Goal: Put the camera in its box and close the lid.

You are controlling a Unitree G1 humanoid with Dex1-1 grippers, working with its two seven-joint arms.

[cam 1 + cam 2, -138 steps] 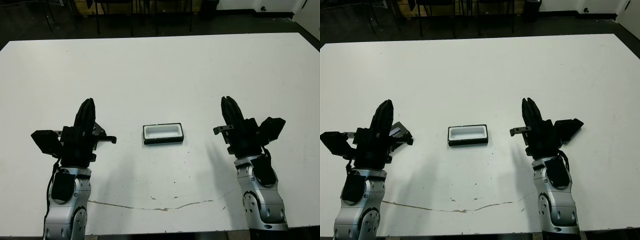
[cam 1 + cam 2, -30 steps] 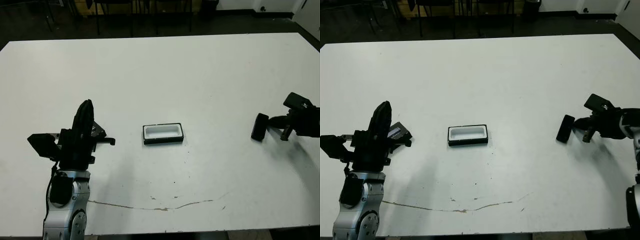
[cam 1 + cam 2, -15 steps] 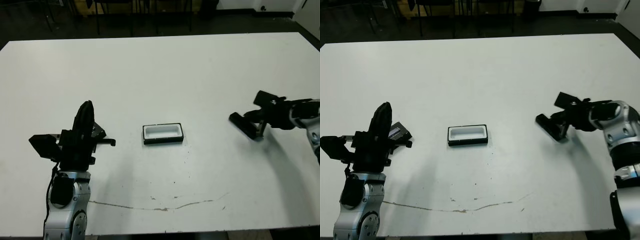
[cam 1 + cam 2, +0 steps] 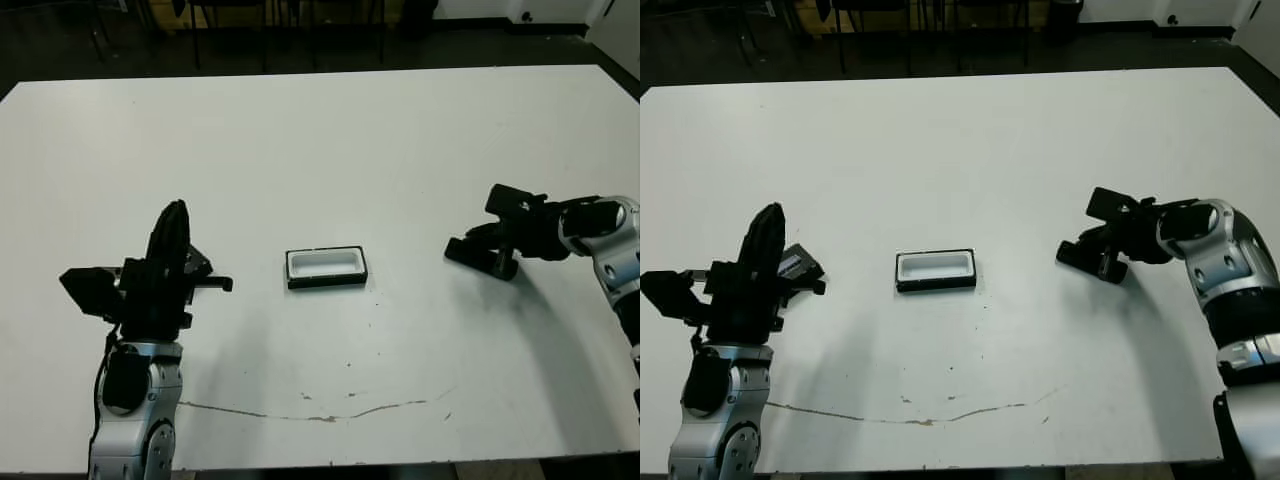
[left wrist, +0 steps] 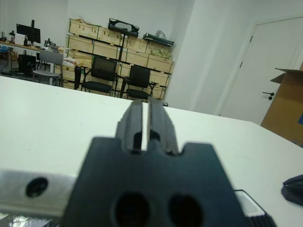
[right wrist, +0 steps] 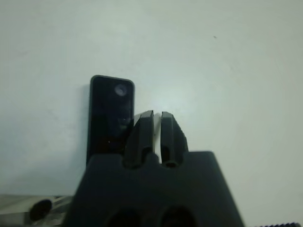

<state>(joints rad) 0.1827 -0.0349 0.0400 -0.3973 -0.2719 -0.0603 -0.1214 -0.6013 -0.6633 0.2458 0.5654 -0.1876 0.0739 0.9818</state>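
The box (image 4: 326,267), a shallow black tray with white lining, lies open and empty at the table's middle. To its right the camera (image 4: 462,249) lies flat on the table, a slim black bar. My right gripper (image 4: 503,266) is shut and low beside it. In the right wrist view the camera (image 6: 111,118) lies alongside the shut fingers (image 6: 143,130), not between them. At the left, my left gripper (image 4: 172,222) is shut and points upward. Just behind it lies the lid (image 4: 795,264), partly hidden, with its silvery marking showing.
A thin crack line (image 4: 330,414) runs across the white table (image 4: 330,150) near its front edge. Chairs and stacked crates (image 5: 118,52) stand beyond the table's far side.
My right arm swung out to the right and then came back left. The camera has moved left over the table toward the box and now lies lengthwise. The left arm stays still.
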